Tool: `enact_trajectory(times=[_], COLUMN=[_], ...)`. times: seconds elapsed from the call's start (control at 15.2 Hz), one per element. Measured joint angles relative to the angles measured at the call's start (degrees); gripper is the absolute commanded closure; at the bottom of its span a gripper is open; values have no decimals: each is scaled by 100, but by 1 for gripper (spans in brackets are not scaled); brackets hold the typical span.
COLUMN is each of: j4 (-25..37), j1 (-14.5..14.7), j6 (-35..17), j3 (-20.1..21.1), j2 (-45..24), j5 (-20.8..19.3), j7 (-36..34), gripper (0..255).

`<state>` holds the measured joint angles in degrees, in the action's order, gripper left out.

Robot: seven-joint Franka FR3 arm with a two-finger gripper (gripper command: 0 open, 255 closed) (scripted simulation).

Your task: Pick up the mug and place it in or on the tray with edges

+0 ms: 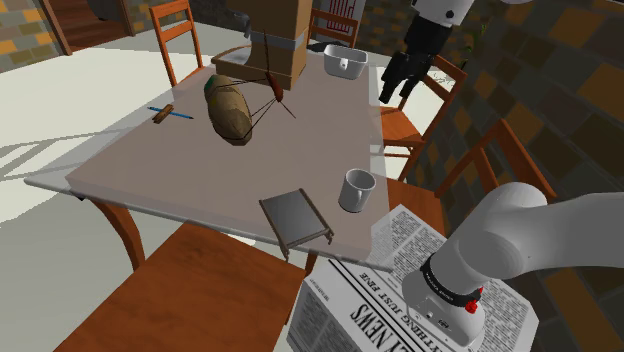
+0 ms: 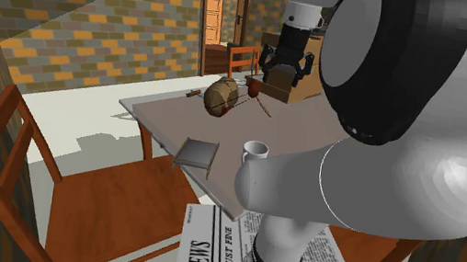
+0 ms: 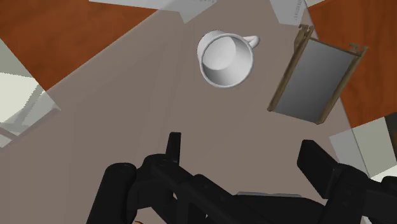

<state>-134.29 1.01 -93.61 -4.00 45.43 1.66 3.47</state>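
Wrist view places the upright white mug point(image 3: 224, 58) well ahead of the black two-finger gripper point(image 3: 243, 149), whose fingers stand apart, empty.

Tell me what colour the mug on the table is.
The mug is plain white, clearest in the wrist view.

Plain white mug point(image 3: 224, 59) with a smooth, faintly shiny surface, tray point(image 3: 313, 79) with a flat matt grey floor and brown wooden edges, matt grey-brown table top point(image 1: 150, 160), red-brown wooden chair seat point(image 1: 190, 290), stand point(image 1: 345, 310) wrapped in printed newspaper, glossy white arm shell point(image 1: 530, 230), matt black gripper point(image 3: 242, 143)
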Motion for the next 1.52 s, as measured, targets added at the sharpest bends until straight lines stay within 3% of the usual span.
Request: enact_trajectory(times=[0.4,1.12,1.52], j4=[-810,-2650,-3030], j1=[18,41,65], j6=[-585,-2471,-3229], j3=[-21,-207,-261], j2=[113,-237,-647], j5=[-32,-185,-197], j7=[122,550,634], gripper=[0,0,0])
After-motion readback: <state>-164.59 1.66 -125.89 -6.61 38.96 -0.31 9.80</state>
